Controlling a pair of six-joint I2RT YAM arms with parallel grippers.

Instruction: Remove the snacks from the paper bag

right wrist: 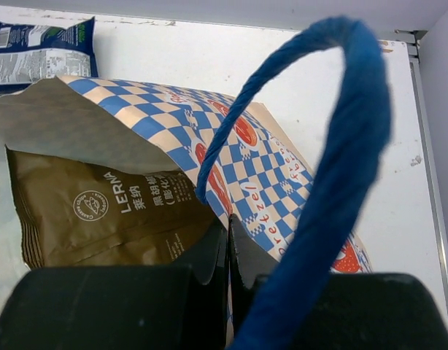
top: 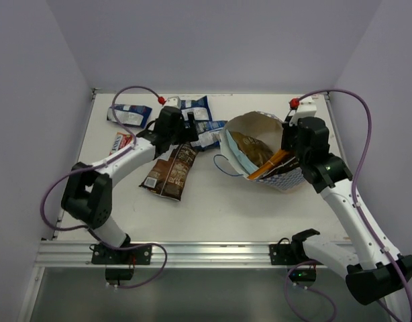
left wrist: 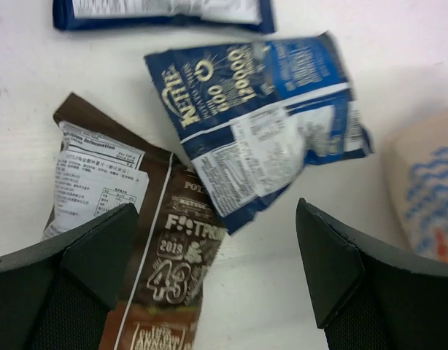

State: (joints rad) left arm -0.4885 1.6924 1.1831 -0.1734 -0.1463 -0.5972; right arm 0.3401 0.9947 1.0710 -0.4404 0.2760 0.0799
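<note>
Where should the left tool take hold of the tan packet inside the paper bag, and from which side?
Pinch the tan packet by the edge nearest the paper bag mouth, coming from above and the left. The mouth gapes that way, and the right tool holds the bag's right wall, so that side looks free for the open left tool.

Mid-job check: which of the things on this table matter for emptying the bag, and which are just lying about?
Job: paper bag, pinched by the right tool; olive-tan packet and orange packet inside it; Kettle packet, brown chip bag, blue packet, red-and-yellow packet already out; open left tool.
Not the job: purple cables, red-capped fittings, aluminium rail.
</note>
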